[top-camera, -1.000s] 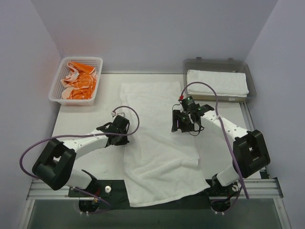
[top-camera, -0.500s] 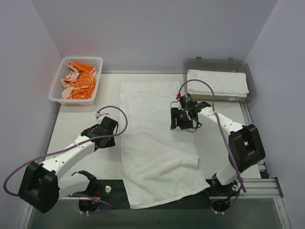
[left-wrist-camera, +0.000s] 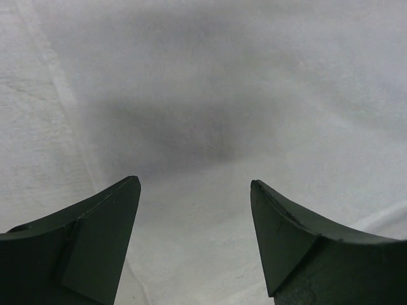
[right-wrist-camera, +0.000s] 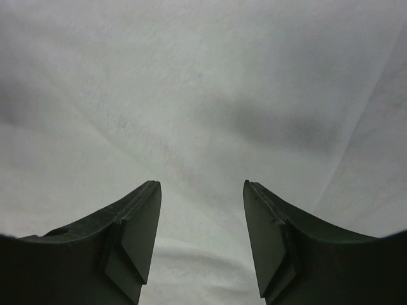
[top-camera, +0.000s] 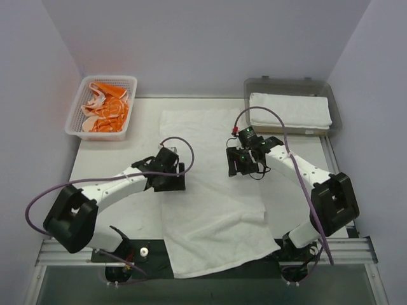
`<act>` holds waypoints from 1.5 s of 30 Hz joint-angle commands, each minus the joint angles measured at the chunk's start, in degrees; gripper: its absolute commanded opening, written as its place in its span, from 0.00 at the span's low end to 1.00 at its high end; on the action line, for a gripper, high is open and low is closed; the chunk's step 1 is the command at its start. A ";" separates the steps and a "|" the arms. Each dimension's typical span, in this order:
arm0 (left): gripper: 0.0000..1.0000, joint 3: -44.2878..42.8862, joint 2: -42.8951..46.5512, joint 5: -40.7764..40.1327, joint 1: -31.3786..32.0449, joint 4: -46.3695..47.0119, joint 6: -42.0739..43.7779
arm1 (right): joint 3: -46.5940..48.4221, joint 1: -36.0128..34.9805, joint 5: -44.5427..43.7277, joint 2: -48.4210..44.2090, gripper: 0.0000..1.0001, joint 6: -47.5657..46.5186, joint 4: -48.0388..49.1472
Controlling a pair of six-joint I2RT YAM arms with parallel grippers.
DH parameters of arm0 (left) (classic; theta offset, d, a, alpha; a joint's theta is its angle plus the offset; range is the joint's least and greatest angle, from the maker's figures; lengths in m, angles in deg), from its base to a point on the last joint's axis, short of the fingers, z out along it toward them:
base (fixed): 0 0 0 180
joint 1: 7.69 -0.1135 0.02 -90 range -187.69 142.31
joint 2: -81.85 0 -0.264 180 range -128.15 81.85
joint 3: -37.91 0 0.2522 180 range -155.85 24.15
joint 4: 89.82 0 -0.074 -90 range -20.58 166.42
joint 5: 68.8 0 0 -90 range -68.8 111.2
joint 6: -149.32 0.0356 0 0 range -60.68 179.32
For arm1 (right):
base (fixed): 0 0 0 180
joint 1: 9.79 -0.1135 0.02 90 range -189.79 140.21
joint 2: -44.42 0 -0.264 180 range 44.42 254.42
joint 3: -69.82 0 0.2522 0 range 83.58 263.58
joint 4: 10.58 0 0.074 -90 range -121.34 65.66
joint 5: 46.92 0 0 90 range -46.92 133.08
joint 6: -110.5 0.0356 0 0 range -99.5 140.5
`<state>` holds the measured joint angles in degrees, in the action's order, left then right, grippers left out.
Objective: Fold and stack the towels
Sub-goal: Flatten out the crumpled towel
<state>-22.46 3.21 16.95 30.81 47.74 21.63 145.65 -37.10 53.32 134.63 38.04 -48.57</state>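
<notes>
1. Counting three towels: one large white towel (top-camera: 210,203) spread over the tabletop (top-camera: 105,159), one folded white towel (top-camera: 289,109) in the single grey tray (top-camera: 280,84), one crumpled orange-and-white towel (top-camera: 107,109) in the single white basket (top-camera: 74,112).
2. Over to the left fingers (top-camera: 172,183): parted wide, gripping nothing, poised above the large white towel's left side, white terry filling the gap between the tips.
3. Right fingers (top-camera: 240,166): partly parted and empty, above the same towel's right side, cloth directly beneath and ahead.
4. Cannot tell whether the left tips touch the cloth; the right tips are clear of it.
5. Folded white towel: beyond the right fingers, well apart. Orange-and-white towel: beyond the left fingers, off to their left, well apart.
</notes>
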 commanded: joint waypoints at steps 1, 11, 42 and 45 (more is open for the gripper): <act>0.80 -0.24 -3.27 2.49 -4.39 6.27 -0.63 | -2.46 -6.77 2.06 -7.85 0.54 -4.61 -6.69; 0.80 -6.39 -17.34 3.11 -13.18 7.59 4.20 | -3.62 -29.55 7.06 1.52 0.55 -0.58 -7.85; 0.82 -20.61 -11.26 3.28 -23.30 5.66 17.39 | 19.48 -7.16 -0.83 6.71 0.55 -5.41 -10.32; 0.79 -25.27 -18.38 3.99 -23.03 6.97 18.35 | 22.13 -3.90 -2.94 12.60 0.54 -5.85 -8.91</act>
<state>-44.21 -9.18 21.54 7.73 52.11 36.97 166.04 -41.88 53.11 141.74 34.28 -56.03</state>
